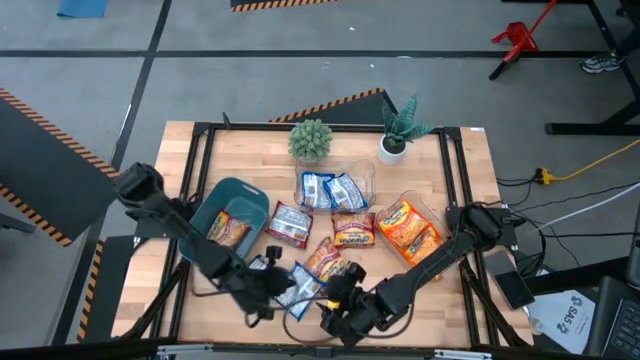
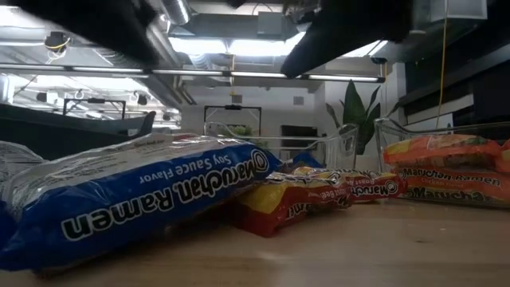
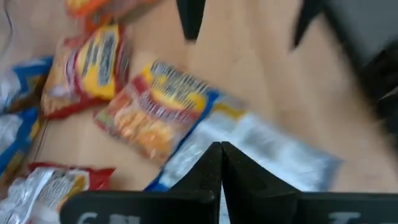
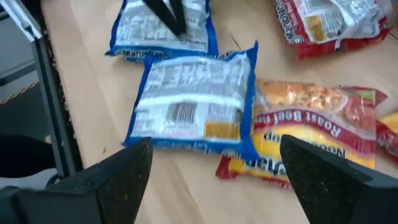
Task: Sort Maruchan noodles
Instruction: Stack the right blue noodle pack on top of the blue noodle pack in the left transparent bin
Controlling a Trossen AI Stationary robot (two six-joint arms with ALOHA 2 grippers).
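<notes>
Several Maruchan packets lie flat on the table. Two blue-and-white packets (image 4: 193, 99) (image 4: 161, 37) lie near the near edge, beside a red-yellow roast beef packet (image 4: 311, 134). My left gripper (image 3: 221, 149) (image 1: 272, 287) is shut, its tips over the farther blue packet (image 3: 261, 152). My right gripper (image 4: 214, 180) (image 1: 338, 305) is open and hovers over the nearer blue packet, a finger on either side. More blue packets lie in a clear tub (image 1: 330, 190), orange ones in another tub (image 1: 410, 225), and one packet in the teal bin (image 1: 235, 212). My left gripper's shut fingertips (image 4: 166, 17) are well above the back face of the farther blue-and-white packet (image 4: 149, 34), which lies flat on the table. They do not touch it.
Red-brown packets (image 1: 290, 225) (image 1: 353, 230) lie mid-table between bin and tubs. Two potted plants (image 1: 310, 140) (image 1: 397, 135) stand at the far edge. A black frame (image 1: 200, 130) rims the table. The two arms meet closely at the near edge. Bare wood shows on the table's right side.
</notes>
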